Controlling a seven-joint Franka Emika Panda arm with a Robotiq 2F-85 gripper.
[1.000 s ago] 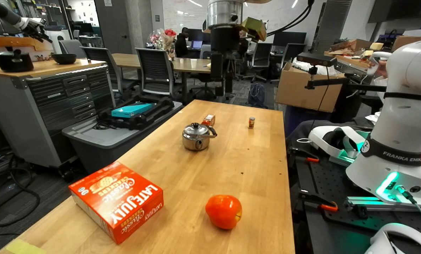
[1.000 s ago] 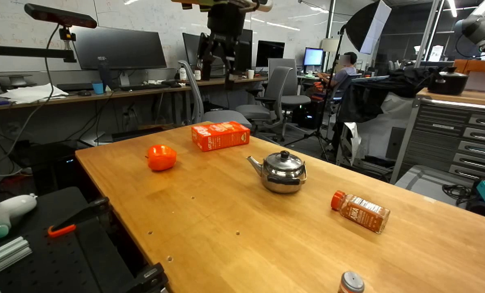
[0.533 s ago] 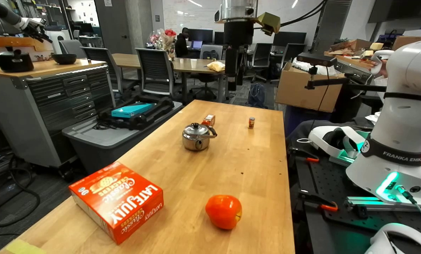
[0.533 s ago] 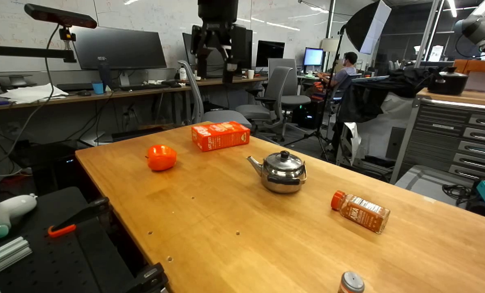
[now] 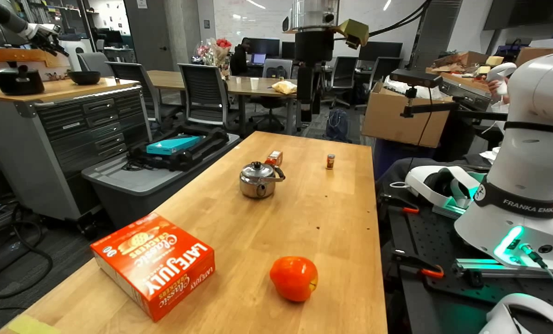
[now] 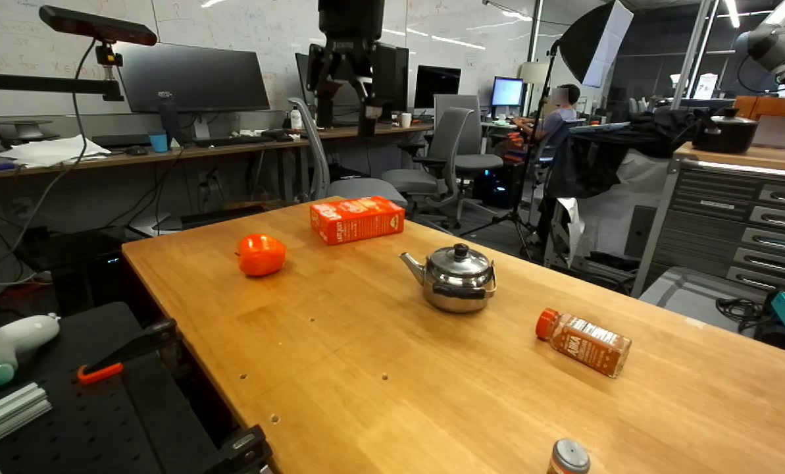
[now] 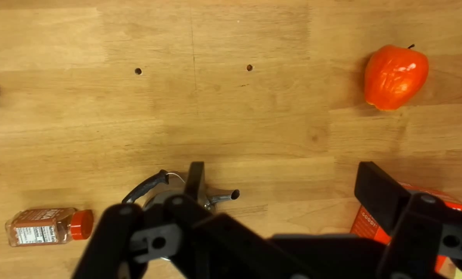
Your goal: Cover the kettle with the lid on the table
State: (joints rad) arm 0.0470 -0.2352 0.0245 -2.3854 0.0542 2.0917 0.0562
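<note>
The kettle is a small shiny silver pot standing upright on the table in both exterior views point(image 5: 256, 188) point(image 6: 456, 295). The lid, a silver disc with a dark knob, sits on top of the kettle in both exterior views point(image 5: 259, 170) point(image 6: 461, 262). In the wrist view the kettle's spout point(image 7: 223, 196) and black handle show; most of its body and the lid are hidden behind a finger. My gripper is open and empty, pointing down high above the table, in both exterior views point(image 5: 311, 109) point(image 6: 346, 118) and the wrist view point(image 7: 281, 176).
An orange-red fruit or pepper point(image 5: 295, 278) and a red cracker box point(image 5: 158, 262) lie on the wooden table point(image 5: 341, 241). A spice jar with a red cap point(image 6: 586, 342) lies on its side near the kettle. A small grey-capped jar point(image 6: 570, 455) stands farther along.
My gripper has shifted right in an exterior view and turned more upright, then stayed nearly still over the last half second. The kettle, lid and other table objects have not moved.
</note>
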